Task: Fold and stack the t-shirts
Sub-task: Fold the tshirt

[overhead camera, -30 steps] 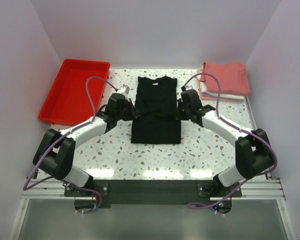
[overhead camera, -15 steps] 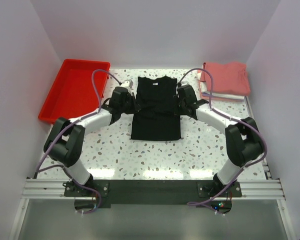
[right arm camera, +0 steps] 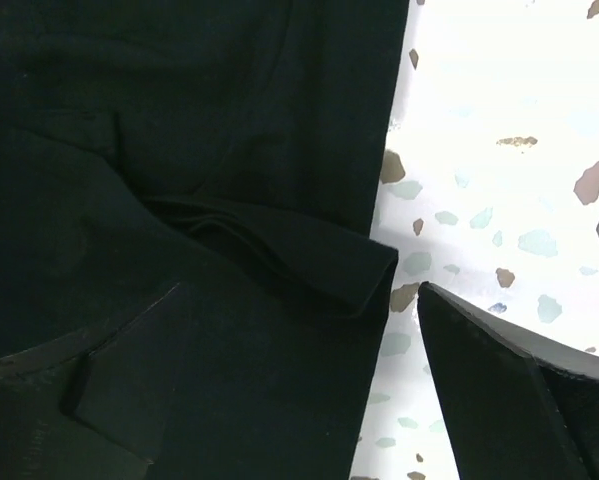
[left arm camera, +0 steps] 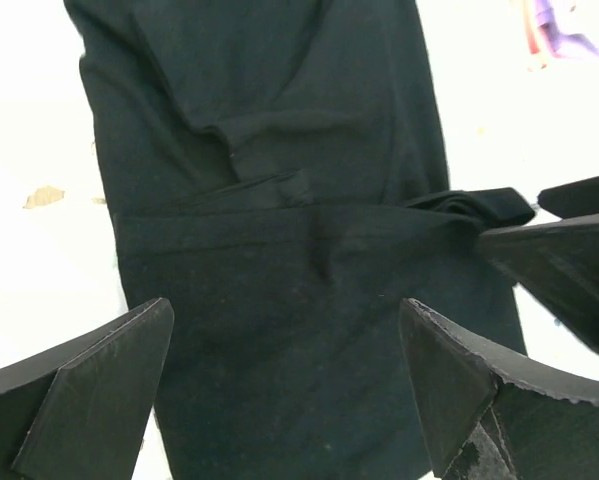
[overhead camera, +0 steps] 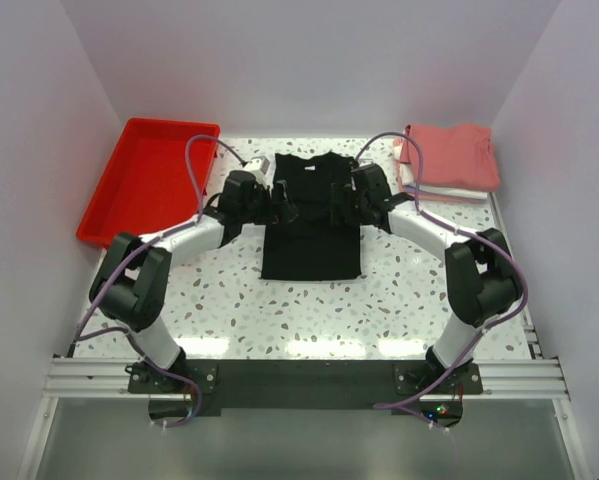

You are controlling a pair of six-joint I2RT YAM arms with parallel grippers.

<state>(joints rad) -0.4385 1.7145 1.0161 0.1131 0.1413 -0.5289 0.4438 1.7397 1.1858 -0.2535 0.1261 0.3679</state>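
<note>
Black shirt (overhead camera: 311,215): flat at centre of bench (overhead camera: 309,310), sleeves turned in, hem folded up to mid-shirt. Left claw (left arm camera: 284,320): wide, over the shirt's left side, holding nothing. Right claw (right arm camera: 301,300): wide, over its right edge, holding nothing. Risk: the rumpled sleeve fold at the right edge lies unpinned, so it may spring open or catch a finger and skew the next fold. Tray (overhead camera: 149,185): red, far left, nothing showing inside. Stack (overhead camera: 449,160): salmon over white shirts, far right.

Table (overhead camera: 309,310); black t-shirt (overhead camera: 312,225); tray (overhead camera: 144,195); shirt stack (overhead camera: 451,158)
</note>
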